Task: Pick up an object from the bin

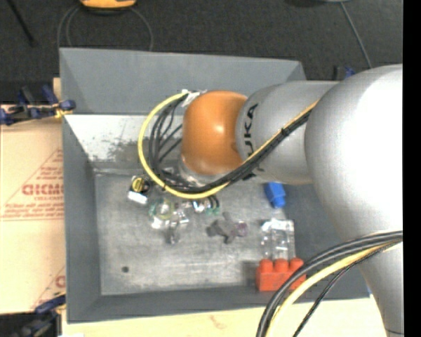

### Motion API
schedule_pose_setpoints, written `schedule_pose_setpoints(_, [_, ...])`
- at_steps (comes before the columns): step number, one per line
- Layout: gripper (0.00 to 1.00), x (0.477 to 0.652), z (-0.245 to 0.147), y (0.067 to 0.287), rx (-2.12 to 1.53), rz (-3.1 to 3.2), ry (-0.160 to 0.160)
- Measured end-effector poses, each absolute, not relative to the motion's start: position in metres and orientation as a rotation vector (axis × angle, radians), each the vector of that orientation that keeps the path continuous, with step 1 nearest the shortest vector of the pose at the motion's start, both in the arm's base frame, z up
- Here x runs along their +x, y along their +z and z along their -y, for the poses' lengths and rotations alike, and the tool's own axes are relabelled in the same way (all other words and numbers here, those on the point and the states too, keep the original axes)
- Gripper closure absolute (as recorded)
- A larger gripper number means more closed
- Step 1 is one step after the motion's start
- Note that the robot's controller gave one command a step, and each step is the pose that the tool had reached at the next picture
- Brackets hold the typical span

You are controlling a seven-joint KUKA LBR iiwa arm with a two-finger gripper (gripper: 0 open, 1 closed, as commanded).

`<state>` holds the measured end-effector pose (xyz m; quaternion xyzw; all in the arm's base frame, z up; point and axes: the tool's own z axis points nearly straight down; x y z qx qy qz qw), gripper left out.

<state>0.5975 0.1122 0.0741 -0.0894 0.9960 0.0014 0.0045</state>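
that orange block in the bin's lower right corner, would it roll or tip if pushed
The orange block looks boxy and flat-sided, so it probably slides, not rolls. It seems rigid, likely light plastic. It sits low, so tipping seems unlikely.

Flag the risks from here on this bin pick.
1. The orange wrist cover hides the spot beneath it, and small things crowd its edge: a yellow-black piece, a clear greenish piece, a dark grey piece. A descent may catch two or knock one aside.
2. The yellow cable loop bulges toward the bin's sloped wall and might snag.
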Motion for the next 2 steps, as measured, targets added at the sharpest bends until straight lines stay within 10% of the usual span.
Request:
schedule_pose_setpoints(1, [1.0,0.6,-0.113,0.077,-0.275,-3.114,0.006])
schedule_pose_setpoints(2, [1.0,0.599,-0.101,0.232,-0.305,-3.113,-0.001])
